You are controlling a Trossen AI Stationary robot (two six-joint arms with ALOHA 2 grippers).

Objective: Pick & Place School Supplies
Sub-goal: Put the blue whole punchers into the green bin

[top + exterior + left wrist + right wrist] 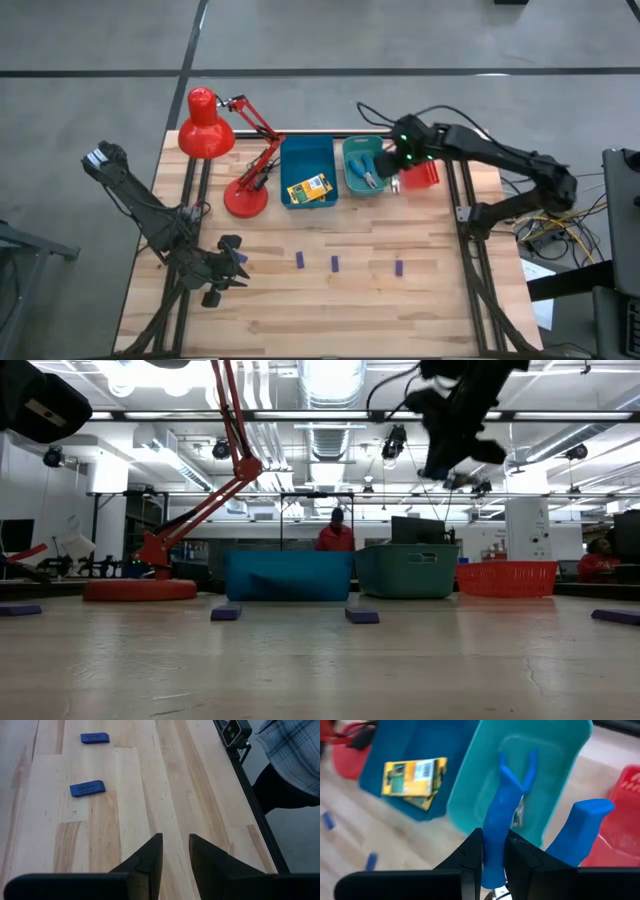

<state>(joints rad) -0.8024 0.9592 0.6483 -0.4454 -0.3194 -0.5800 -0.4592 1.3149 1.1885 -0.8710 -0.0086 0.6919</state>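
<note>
1 blue-handled tool (492, 845) sat pinched in my right gripper (492, 851) above the teal bin (470, 795); I judged lowering before letting go best. Left gripper (175, 851) waited slightly open, empty.

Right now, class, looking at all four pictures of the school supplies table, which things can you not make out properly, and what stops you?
- Blue-handled tool in the right claw: head hidden behind its fingers, right wrist view.
- Inside of the teal bin: wall hides the contents, low view.
- Crayon boxes in the blue bin: too small to count, high view.
- Person: cut off by the edge, left wrist view.
</note>
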